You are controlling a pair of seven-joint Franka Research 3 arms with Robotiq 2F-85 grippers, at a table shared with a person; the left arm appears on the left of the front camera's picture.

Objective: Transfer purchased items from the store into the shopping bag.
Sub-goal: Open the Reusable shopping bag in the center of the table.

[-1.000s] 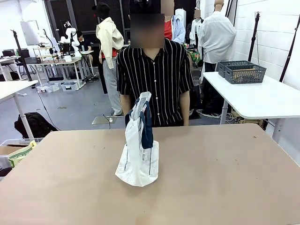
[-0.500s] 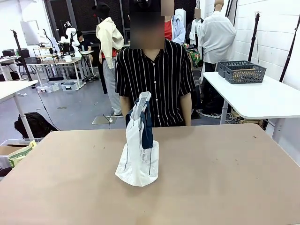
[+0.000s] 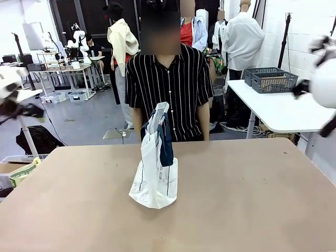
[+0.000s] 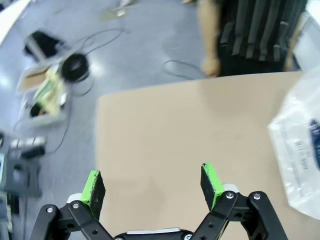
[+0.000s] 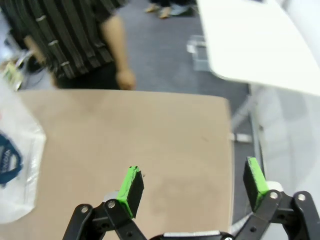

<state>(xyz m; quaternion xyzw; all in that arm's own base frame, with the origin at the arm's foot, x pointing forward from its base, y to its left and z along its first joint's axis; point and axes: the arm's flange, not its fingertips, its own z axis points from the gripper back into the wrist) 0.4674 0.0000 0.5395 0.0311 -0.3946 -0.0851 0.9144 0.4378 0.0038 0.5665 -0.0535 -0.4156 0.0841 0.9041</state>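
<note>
Shopping bag [image 3: 155,168]: thin, crinkled translucent white plastic, with navy strap handles gathered at the top. It is stood upright on the matte tan table [image 3: 252,199], long axis vertical, mouth pointed up, base flared.

Left gripper [image 4: 153,185] is held above bare tabletop, green pads spread wide, nothing between them. The bag is seen ahead, off to its right.

Right gripper [image 5: 193,181] is likewise wide and empty, tilted down at the table. The bag is seen off to its left.
</note>
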